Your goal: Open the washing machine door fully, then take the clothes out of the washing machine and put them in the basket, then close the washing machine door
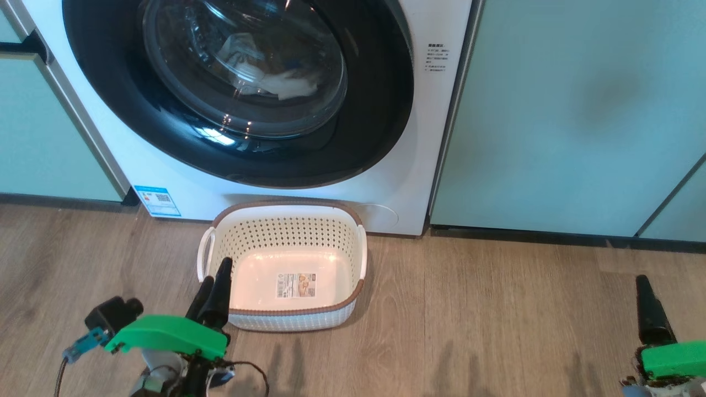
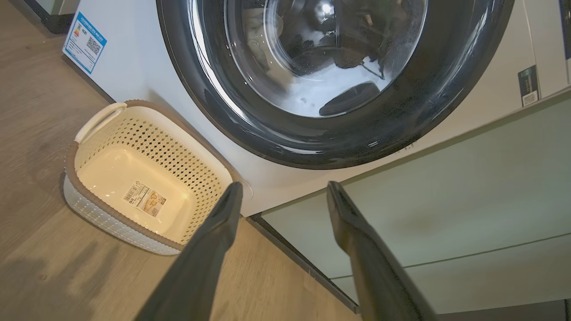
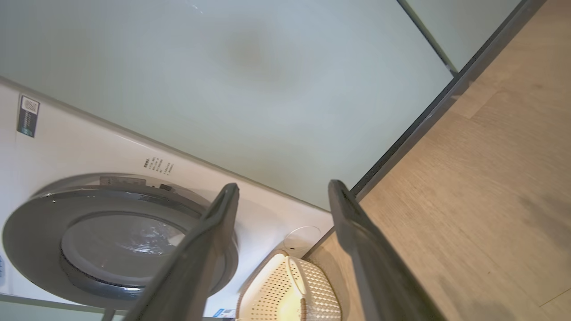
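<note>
While the washing machine door [image 1: 364, 127] stands slightly ajar, its glossy black rim takes up most of the white front; behind the bulging glass, inside the washing machine, the clothes [image 1: 287, 85] lie as a pale crumpled heap low in the drum; their print is too dim to make out through the reflections. On the wooden floor [image 1: 496, 309] just in front of the washing machine, below the door's lowest curve, stands the basket [image 1: 292, 220], its far brown rim close against the white panel, though whether they touch I cannot tell; its cream bottom is bare but for a label sticker [image 1: 298, 285]. At the lower left corner of the washing machine's front is a small blue label [image 1: 157, 201]; printed text [image 1: 436, 58] sits high on the right of that front. The left gripper [image 2: 284, 185] hangs in front of the washing machine, farther out from it than the basket and towards its left side, its two dark fingers spread wide with nothing between them. The right gripper [image 3: 283, 186] hangs off to the right of the washing machine, well apart from it and facing the pale green cabinet panel [image 1: 551, 110] that adjoins it; its fingers also stand wide apart, holding nothing.
</note>
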`<state>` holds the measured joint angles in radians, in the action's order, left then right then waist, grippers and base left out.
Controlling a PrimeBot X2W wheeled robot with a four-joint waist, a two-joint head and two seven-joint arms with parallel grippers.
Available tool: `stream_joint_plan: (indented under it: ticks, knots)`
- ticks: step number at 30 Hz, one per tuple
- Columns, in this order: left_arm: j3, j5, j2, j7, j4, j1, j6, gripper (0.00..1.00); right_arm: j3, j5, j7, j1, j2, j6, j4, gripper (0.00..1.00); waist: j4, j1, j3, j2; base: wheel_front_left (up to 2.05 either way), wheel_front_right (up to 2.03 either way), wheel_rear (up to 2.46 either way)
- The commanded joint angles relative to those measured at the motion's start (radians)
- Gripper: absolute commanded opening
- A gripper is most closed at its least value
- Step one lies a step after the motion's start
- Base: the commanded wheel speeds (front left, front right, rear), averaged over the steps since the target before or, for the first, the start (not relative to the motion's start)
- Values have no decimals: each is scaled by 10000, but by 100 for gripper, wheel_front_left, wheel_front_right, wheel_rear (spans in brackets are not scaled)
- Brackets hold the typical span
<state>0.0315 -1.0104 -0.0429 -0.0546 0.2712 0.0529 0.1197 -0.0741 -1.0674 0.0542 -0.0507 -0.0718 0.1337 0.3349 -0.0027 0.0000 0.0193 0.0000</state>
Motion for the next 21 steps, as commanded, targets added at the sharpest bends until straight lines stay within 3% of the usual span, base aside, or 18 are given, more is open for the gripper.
stream_joint_plan:
  ticks: [1,13,21]
  knots:
    - [208,546,-61,-140,-430,597,-38,100,41,560,139,-614,-179,-13,-364,100,1,0,7,0,0,0,0]
    - [-234,3245,-154,-494,-851,635,-260,100,109,3691,494,-709,-160,-17,-432,100,-6,0,58,0,0,0,0]
    - [-689,4506,-375,-730,-970,724,-442,100,186,5134,731,-775,-57,-19,-383,100,-13,0,86,0,0,0,0]
